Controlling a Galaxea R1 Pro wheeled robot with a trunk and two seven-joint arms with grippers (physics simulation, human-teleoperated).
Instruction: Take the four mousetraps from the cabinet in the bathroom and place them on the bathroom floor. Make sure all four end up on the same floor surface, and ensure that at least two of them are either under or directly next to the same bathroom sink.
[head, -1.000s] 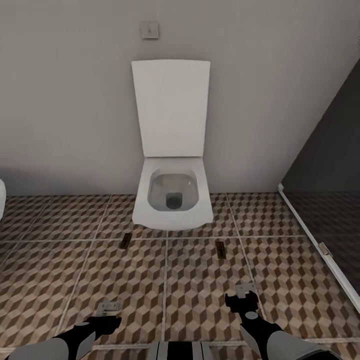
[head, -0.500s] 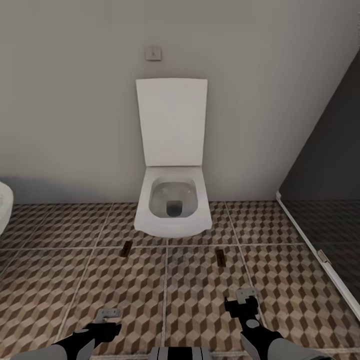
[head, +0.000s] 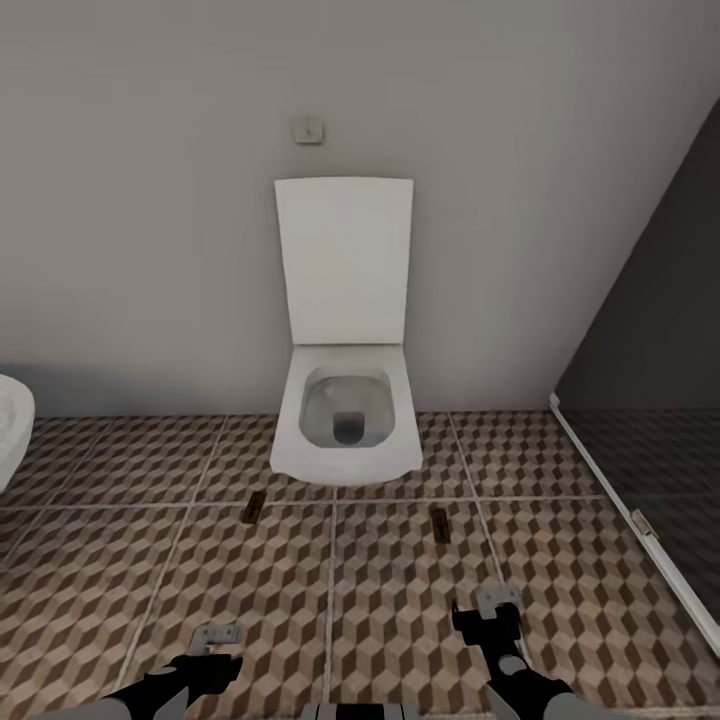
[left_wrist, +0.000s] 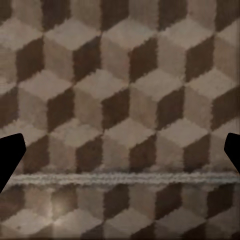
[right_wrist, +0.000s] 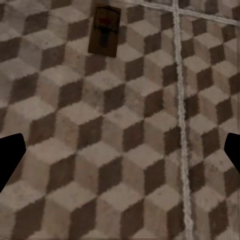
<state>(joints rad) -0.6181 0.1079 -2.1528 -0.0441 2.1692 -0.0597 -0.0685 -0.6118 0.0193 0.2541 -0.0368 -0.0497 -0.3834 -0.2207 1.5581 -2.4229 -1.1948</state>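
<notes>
Where the floor tiles meet just in front of the toilet, two mousetraps lie flat on the bathroom floor (head: 150, 560): the left mousetrap (head: 254, 507) sits near the toilet's front-left corner, on or just beside a grout line, and the right mousetrap (head: 440, 525) sits off the front-right corner, slightly nearer the robot. They are well apart, one to each side of the bowl. The right wrist view picks up one trap (right_wrist: 105, 31), a dark brown rectangle with a darker mechanism on top, lying on the cube-pattern tile near a grout line.

Left gripper (head: 217, 635) hovers low over the tile at the bottom left of the head view. In the left wrist view its dark fingertips (left_wrist: 10, 155) sit at the two far edges of the frame, so the jaws are spread wide with nothing between them. Right gripper (head: 497, 599) hangs over the floor nearer than the right mousetrap, apart from it. Its fingertips (right_wrist: 11, 152) are likewise at the frame edges: spread, empty.

Toilet (head: 347, 420): white, square, lid (head: 344, 260) raised against the grey wall. Small square wall plate (head: 307, 130) above the lid. A white rounded fixture (head: 12, 425) is cut off at the left edge. Dark glass panel (head: 650, 400) with a pale bottom rail at the right.
</notes>
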